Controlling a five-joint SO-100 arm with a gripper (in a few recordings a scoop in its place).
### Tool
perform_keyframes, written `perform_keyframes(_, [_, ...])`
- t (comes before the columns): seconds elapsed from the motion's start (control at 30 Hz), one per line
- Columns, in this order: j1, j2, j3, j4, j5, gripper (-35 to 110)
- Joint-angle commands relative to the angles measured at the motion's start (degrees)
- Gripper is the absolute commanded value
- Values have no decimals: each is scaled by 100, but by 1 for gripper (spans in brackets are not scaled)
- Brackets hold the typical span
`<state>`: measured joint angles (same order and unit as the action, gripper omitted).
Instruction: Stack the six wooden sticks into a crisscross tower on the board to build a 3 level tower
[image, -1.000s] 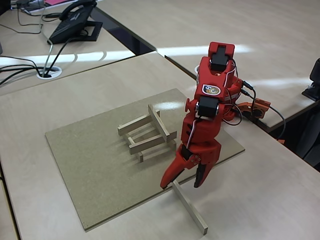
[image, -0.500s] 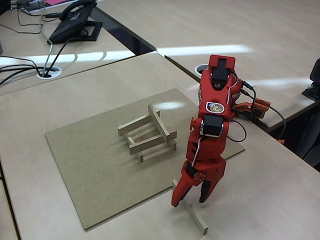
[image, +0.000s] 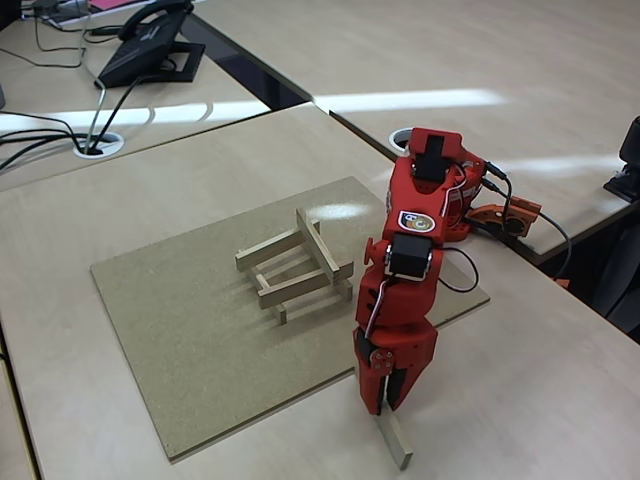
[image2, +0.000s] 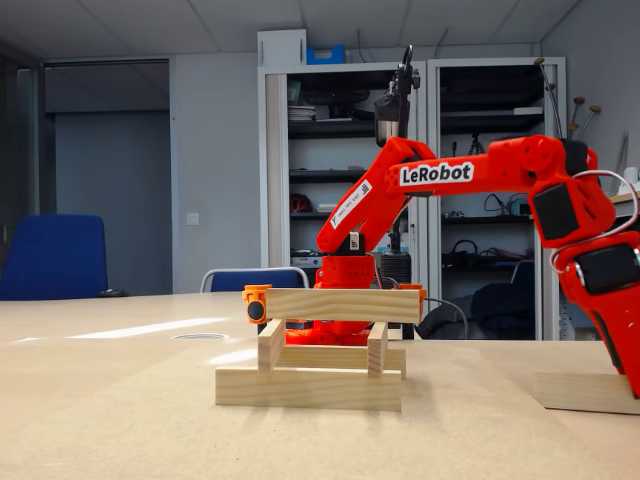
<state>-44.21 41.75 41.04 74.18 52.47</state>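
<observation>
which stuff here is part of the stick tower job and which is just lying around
Part of the job:
- partly built tower of wooden sticks
- loose stick on the desk, under the gripper
- board

Just lying about:
- desk phone
- cables
- blue chair
- shelving

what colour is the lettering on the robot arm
Black "LeRobot" lettering on the glossy red plastic arm, clearest in the low fixed view.

Pale beige sticks (image: 295, 265), speckled tan-brown board (image: 190, 320), bright red arm (image: 410, 270) — black lettering, black motors
</observation>
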Motion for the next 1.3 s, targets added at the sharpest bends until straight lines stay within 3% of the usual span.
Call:
perform_keyframes(0.0, [-53, 105, -729, 404, 237, 0])
perform_keyframes(0.3, [281, 1608, -501, 1134, -9, 0])
perform_keyframes(0.63, [1969, 3823, 2171, 1503, -2540, 0])
perform_keyframes(0.83, [2786, 4078, 2689, 1925, -3841, 0])
perform_keyframes(1.27, [3533, 3683, 2285, 2206, -4896, 0])
